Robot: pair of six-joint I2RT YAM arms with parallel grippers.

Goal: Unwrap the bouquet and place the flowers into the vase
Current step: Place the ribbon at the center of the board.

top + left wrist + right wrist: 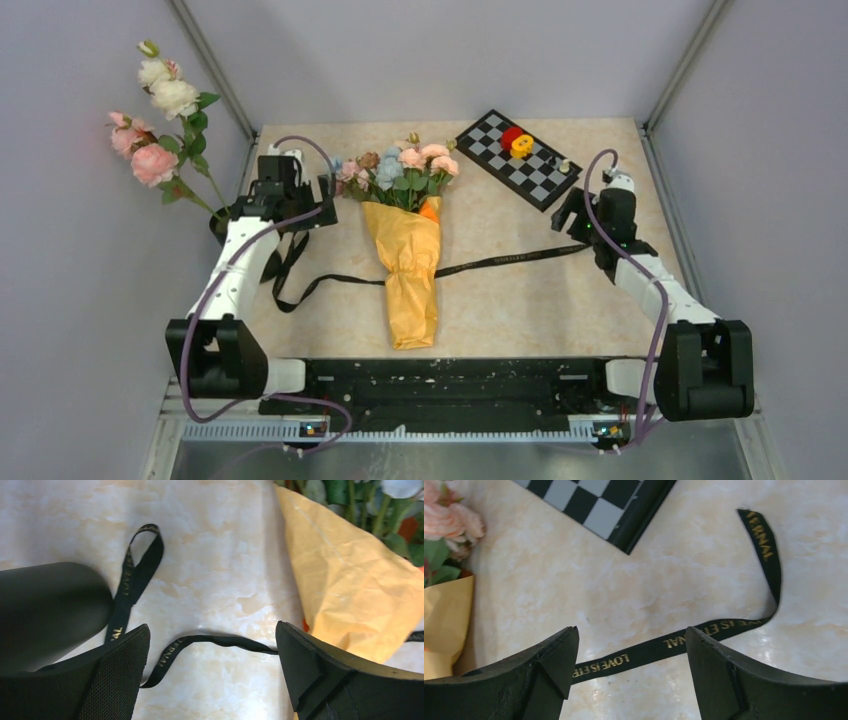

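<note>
Handling the bouquet (412, 250) should take a light touch. It looks nearly weightless, the crinkled orange-yellow paper (413, 285) is likely to crease and slide on the smooth tabletop (520, 310), and the thin stems would bend if squeezed hard. The best place to hold the wrap is probably a loose edge of paper near the wide mouth, just below the blooms. The stems can be taken low down once they are bare.

It lies flat in the middle of the tabletop, narrow tip toward the arms. The flowers (400, 165) fan out at the far end as small pink, peach, pale-blue and mauve heads over green leaves. A black ribbon (500, 262) with gold lettering lies slack to both sides of the cone with no bow showing. Whether it passes under the paper or round it I cannot tell.

The left hand (212, 630) hovers with fingers wide apart over the ribbon's looped end, holding nothing, just beside the black vase (50, 605). The right hand (631, 630) is likewise spread and empty above the ribbon's other end.
</note>
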